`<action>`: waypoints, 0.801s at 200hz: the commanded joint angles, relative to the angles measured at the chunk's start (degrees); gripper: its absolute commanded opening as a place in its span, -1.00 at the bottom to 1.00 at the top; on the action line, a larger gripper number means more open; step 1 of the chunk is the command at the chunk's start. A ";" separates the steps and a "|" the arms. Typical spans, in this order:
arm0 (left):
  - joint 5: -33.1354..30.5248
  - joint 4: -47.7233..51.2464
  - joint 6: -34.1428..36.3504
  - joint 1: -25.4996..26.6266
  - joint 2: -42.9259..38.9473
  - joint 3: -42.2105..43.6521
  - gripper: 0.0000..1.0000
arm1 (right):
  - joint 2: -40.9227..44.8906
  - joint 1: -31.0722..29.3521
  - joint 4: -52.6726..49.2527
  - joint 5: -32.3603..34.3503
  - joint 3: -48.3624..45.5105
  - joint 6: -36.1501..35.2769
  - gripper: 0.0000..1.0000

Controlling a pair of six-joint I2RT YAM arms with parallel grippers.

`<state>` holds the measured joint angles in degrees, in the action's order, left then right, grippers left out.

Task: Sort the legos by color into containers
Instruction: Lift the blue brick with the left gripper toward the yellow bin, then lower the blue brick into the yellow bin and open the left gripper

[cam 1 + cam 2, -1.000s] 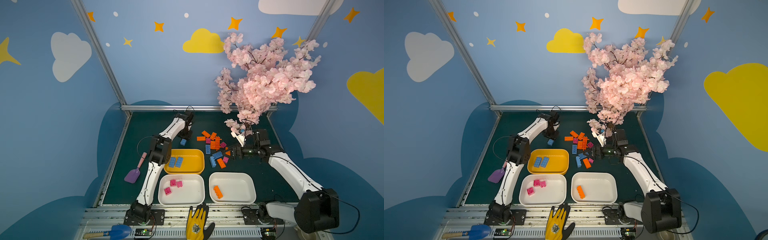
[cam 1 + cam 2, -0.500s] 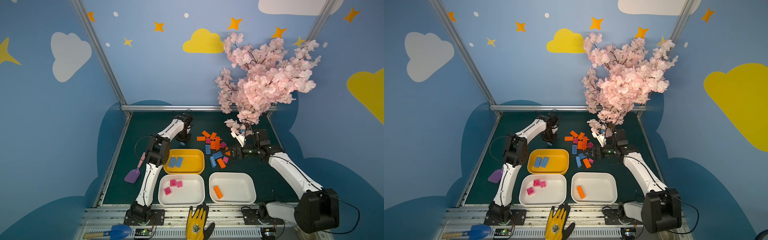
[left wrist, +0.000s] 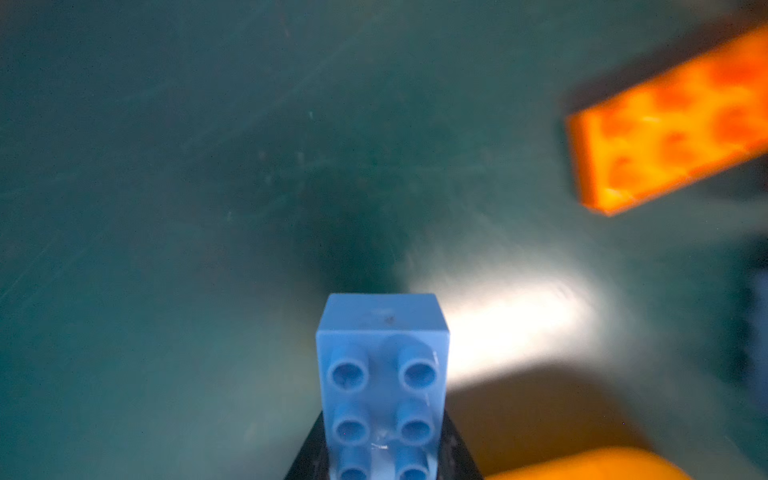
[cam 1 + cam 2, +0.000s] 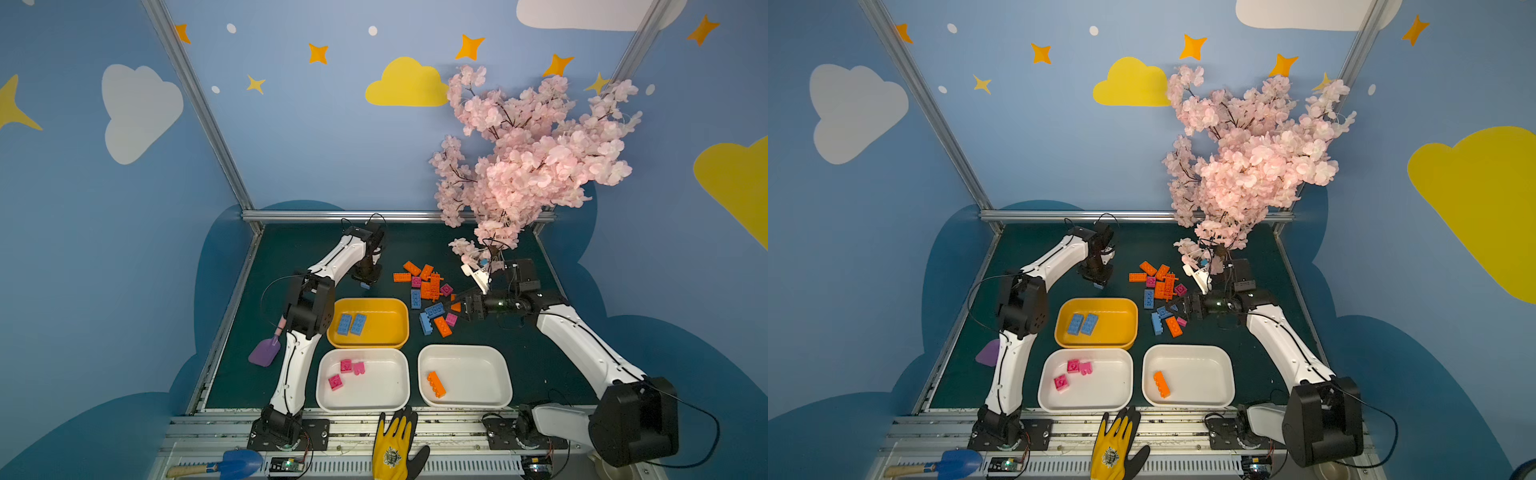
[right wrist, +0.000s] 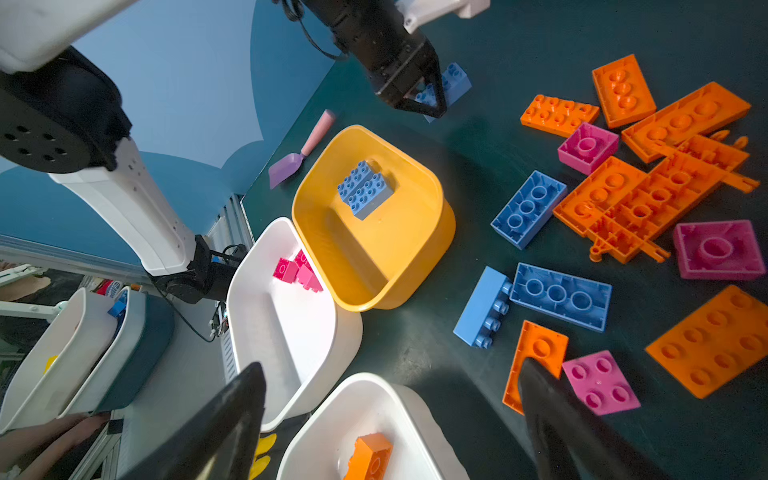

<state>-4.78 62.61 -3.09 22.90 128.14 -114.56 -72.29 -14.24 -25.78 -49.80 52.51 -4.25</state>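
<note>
One light-blue brick [image 3: 382,374] sits clamped in the left gripper [image 4: 366,279], low over the dark green mat [image 4: 291,249] just behind the yellow tray [image 4: 386,328], which holds two more blue bricks [image 4: 344,324]. Nearer the front, one white tray [image 4: 382,386] holds three pink bricks [image 4: 346,365], and the second white tray [image 4: 478,374], to its right, holds one orange brick [image 4: 435,384]. Right of the yellow tray lies the loose pile [image 4: 430,289] of orange, blue and pink bricks, with the right gripper [image 5: 390,368] spread wide at its right edge, holding nothing.

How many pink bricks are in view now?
6. Three pink bricks in a white tray; three more loose in the pile. Others may hide underneath.
</note>
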 commanded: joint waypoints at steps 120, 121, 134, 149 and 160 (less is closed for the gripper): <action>5.02 -14.42 -26.05 12.13 -27.51 43.10 -0.35 | 1.11 -10.34 4.39 1.40 -1.53 2.80 0.87; 4.90 -14.52 -26.16 12.15 -27.46 43.10 -0.35 | 1.19 -10.36 4.36 1.48 -1.49 2.78 0.87; 2.52 -15.66 -26.85 11.72 -25.69 42.94 -0.34 | 1.44 -10.46 4.09 2.09 -1.45 2.82 0.87; 0.76 -16.58 -27.92 10.67 -24.07 42.76 -0.33 | 1.78 -10.41 3.76 2.63 -1.45 2.67 0.87; -0.26 -17.05 -28.52 9.97 -23.07 42.76 -0.33 | 1.89 -10.46 3.53 2.93 -1.45 2.60 0.87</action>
<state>-1.19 48.86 -28.49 34.46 103.04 -71.53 -70.87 -24.38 -22.11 -48.10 51.27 -1.48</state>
